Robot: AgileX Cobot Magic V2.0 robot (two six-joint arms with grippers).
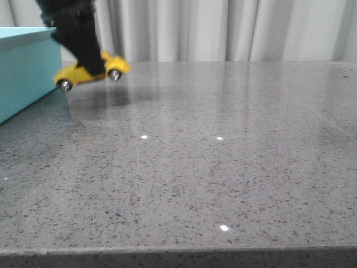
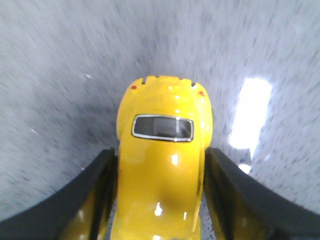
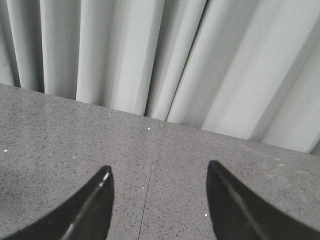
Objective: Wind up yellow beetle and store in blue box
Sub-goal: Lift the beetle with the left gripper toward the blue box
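Observation:
The yellow beetle (image 1: 114, 66) is held in the air at the far left of the table, tilted, close to the blue box (image 1: 25, 70). My left gripper (image 1: 89, 66) is shut on it across its body. In the left wrist view the beetle (image 2: 162, 165) fills the gap between the two black fingers (image 2: 90, 200), with blurred grey table below. My right gripper (image 3: 159, 172) is open and empty, above bare table facing the curtain; it does not show in the front view.
The blue box stands at the table's far left edge. A grey speckled table (image 1: 212, 167) runs to a pleated grey curtain (image 1: 223, 28) at the back. The table's front edge lies at the bottom of the front view.

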